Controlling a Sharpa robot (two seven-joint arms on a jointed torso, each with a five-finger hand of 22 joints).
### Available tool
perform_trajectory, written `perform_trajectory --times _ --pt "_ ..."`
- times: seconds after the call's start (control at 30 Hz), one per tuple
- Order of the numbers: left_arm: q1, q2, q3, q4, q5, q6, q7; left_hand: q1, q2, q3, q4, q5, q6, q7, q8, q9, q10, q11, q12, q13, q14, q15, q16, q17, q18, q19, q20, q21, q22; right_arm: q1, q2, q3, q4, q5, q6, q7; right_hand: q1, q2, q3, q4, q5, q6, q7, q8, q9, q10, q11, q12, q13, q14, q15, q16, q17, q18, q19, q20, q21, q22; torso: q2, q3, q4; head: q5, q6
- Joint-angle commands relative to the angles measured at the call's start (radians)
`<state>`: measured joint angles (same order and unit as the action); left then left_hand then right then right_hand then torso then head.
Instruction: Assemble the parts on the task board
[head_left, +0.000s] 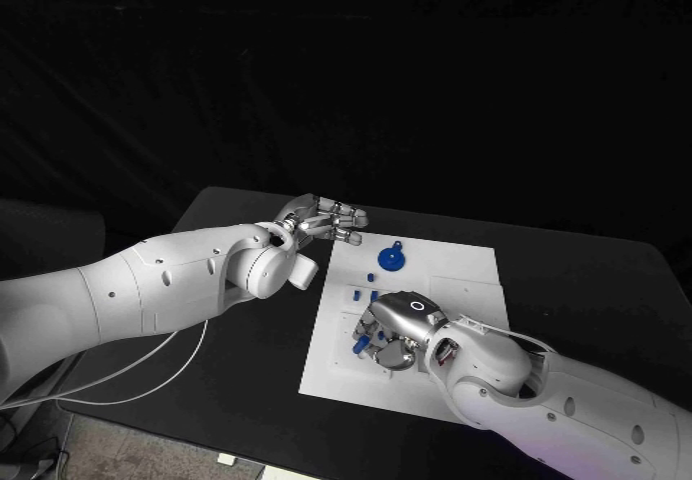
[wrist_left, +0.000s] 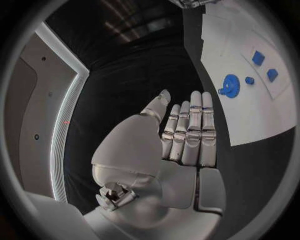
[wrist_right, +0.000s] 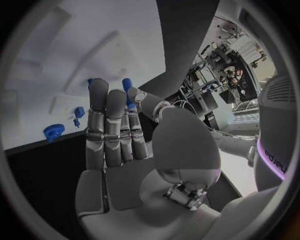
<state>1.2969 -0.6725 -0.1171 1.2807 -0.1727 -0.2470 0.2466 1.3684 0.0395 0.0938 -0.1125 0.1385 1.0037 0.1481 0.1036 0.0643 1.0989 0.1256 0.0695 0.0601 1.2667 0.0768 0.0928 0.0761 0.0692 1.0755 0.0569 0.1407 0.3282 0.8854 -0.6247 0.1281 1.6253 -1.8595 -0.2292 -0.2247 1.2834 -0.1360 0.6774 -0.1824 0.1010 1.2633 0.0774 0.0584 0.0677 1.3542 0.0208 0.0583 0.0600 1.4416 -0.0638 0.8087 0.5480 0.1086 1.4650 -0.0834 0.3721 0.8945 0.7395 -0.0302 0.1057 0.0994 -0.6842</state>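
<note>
The white task board (head_left: 462, 270) lies in the middle of the black table. A blue gear (head_left: 392, 259) sits near its far left corner, with small blue parts (head_left: 358, 295) closer in. My right hand (head_left: 398, 326) hovers low over the board's near left part, fingers closed on a small blue peg. In the right wrist view, blue parts (wrist_right: 127, 86) show just past my right hand's fingertips (wrist_right: 107, 97), with the gear (wrist_right: 53, 132) farther off. My left hand (head_left: 322, 218) is raised beside the board's far left corner, fingers extended and empty. The left wrist view shows the gear (wrist_left: 231, 82) and blue blocks (wrist_left: 258, 58) beyond my left hand (wrist_left: 187, 132).
The black table (head_left: 245, 300) spreads around the board, with bare board (head_left: 476, 285) to the right of my right hand. A white cable (head_left: 144, 375) hangs off the table's near left edge.
</note>
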Motion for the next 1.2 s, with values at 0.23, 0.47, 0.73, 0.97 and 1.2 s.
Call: perform_trajectory --times 0.23,0.47,0.73,0.97,1.2 --pt "0.0 -0.001 0.001 0.0 -0.001 0.024 -0.006 -0.004 -0.001 0.0 0.006 0.002 -0.009 -0.001 -0.002 0.0 -0.004 0.003 -0.003 -0.001 -0.002 0.004 0.002 0.001 -0.013 -0.003 0.002 -0.004 -0.001 -0.003 -0.005 -0.001 0.002 -0.016 0.039 -0.005 -0.009 0.005 0.002 -0.003 0.006 0.009 0.0 0.005 0.001 0.007 0.002 0.003 0.001 0.003 -0.005 0.005 0.002 0.012 0.034 -0.007 0.004 0.006 0.0 -0.0003 -0.0006 0.004 -0.004" --pt "0.0 -0.002 0.001 0.0 -0.001 0.025 -0.007 -0.004 -0.001 0.0 0.006 0.002 -0.009 -0.001 -0.002 0.0 -0.004 0.003 -0.003 -0.001 -0.002 0.004 0.002 0.001 -0.013 -0.003 0.002 -0.004 -0.001 -0.005 -0.006 -0.001 0.001 -0.015 0.051 -0.005 -0.01 0.005 0.001 -0.004 0.008 0.009 0.0 0.005 0.001 0.007 0.002 0.003 0.001 0.003 -0.005 0.005 0.002 0.011 0.033 -0.007 0.004 0.009 0.0 -0.0003 -0.0007 0.004 -0.004" --pt "0.0 -0.003 0.001 0.0 -0.001 0.026 -0.007 -0.004 -0.001 0.0 0.006 0.002 -0.009 -0.001 -0.002 0.0 -0.004 0.003 -0.003 -0.001 -0.002 0.004 0.002 0.001 -0.013 -0.003 0.002 -0.004 -0.001 -0.007 -0.006 -0.002 -0.003 -0.015 0.063 -0.007 -0.011 0.006 0.001 -0.005 0.011 0.009 0.0 0.005 0.001 0.007 0.002 0.003 0.001 0.003 -0.005 0.006 0.003 0.012 0.033 -0.007 0.004 0.012 0.0 -0.0009 0.0003 0.004 -0.006" --pt "0.0 -0.003 0.001 0.0 -0.002 0.027 -0.008 -0.001 -0.002 -0.003 0.011 0.002 -0.01 0.0 -0.001 0.0 -0.005 0.003 -0.003 -0.001 -0.003 0.004 0.002 0.002 -0.013 -0.001 0.003 -0.007 -0.005 -0.008 -0.007 -0.002 -0.003 -0.023 0.059 -0.021 -0.011 0.006 0.001 -0.006 0.011 0.009 0.0 0.005 0.001 0.007 0.002 0.003 0.001 0.003 -0.005 0.006 0.003 0.012 0.032 -0.007 0.004 0.012 0.0 -0.0015 -0.0002 0.002 -0.005" --pt "0.0 -0.003 0.001 -0.001 -0.002 0.029 -0.008 -0.001 -0.002 -0.003 0.011 0.002 -0.01 0.0 -0.001 0.0 -0.005 0.003 -0.003 -0.001 -0.003 0.004 0.002 0.002 -0.013 -0.001 0.003 -0.007 -0.005 -0.01 -0.007 -0.002 -0.003 -0.038 0.039 -0.047 -0.013 0.006 0.009 -0.007 0.008 0.01 0.0 0.005 0.001 0.007 0.002 0.003 0.001 0.002 -0.005 0.006 0.004 0.012 0.032 -0.007 0.004 0.017 -0.001 -0.0013 0.0001 0.001 -0.003"
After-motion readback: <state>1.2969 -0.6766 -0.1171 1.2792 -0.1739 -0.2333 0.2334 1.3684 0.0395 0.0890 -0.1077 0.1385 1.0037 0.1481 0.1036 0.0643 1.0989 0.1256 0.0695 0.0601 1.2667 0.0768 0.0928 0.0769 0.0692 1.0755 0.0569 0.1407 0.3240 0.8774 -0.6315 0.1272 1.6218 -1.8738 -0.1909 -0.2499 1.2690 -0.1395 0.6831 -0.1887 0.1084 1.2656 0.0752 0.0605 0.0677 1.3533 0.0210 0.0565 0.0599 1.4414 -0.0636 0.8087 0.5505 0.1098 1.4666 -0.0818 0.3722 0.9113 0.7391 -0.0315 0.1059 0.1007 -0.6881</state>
